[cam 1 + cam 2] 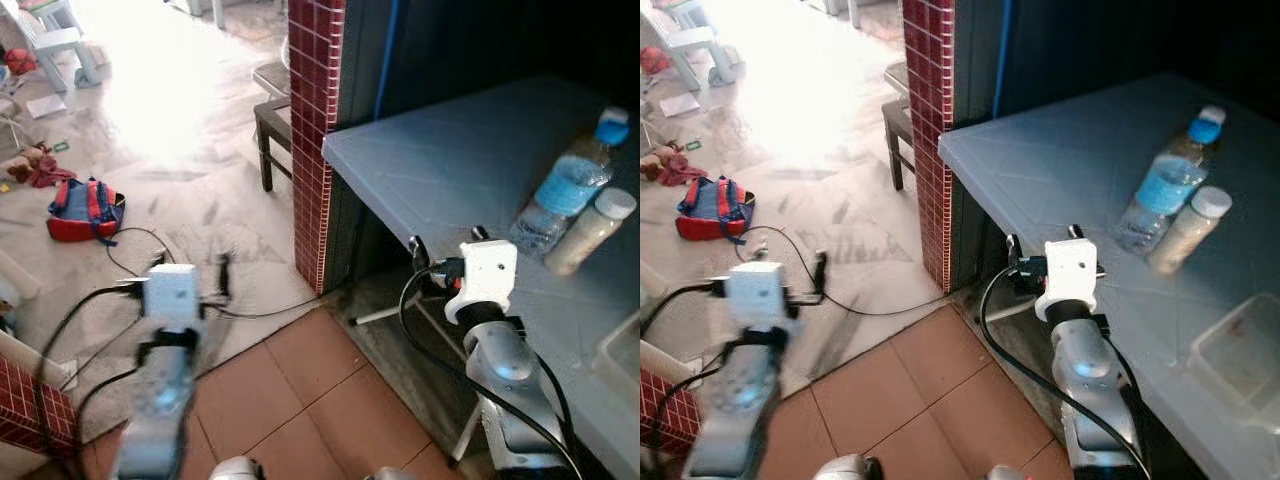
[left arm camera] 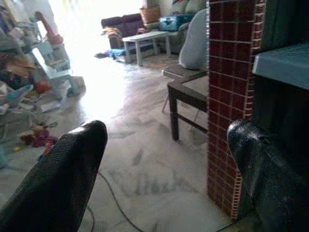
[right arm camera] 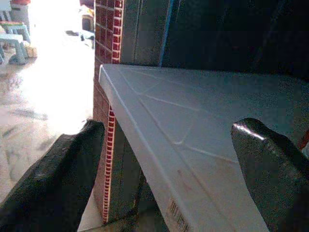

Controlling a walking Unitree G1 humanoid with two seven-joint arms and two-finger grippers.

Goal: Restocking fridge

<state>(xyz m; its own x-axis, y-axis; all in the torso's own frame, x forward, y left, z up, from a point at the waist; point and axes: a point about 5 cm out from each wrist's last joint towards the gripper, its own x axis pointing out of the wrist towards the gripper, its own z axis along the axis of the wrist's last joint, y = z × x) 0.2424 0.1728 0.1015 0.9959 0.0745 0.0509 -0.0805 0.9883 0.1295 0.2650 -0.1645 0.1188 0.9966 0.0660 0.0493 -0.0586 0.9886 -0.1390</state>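
While both arms reach forward at about waist height, neither pincer grips anything. The right gripper (image 3: 169,164) has its two black fingers (image 3: 270,169) spread wide, pointing at the near edge of a pale blue-grey table (image 1: 440,170), a little above the tabletop and just short of it. Beyond and to the right of that gripper, well apart from it, a water bottle (image 1: 572,185) with a blue cap and blue label stands on the table. Touching or just beside the bottle, on its right, stands a smaller jar (image 1: 592,232) with a white lid and pale contents. Nearer the robot on the right, a clear plastic box (image 1: 1240,355) sits at the table's edge.

The left gripper (image 2: 164,164) is also spread, fingers (image 2: 63,183) wide apart, over the floor to the left of the table; in the head views that arm is blurred. Ahead of it rises a red tiled pillar (image 1: 315,130) against the table's far-left corner, with a dark small table (image 2: 186,96) just behind. A black cable (image 1: 130,250) trails across the pale floor, and a red and blue backpack (image 1: 85,208) lies farther off to the left.
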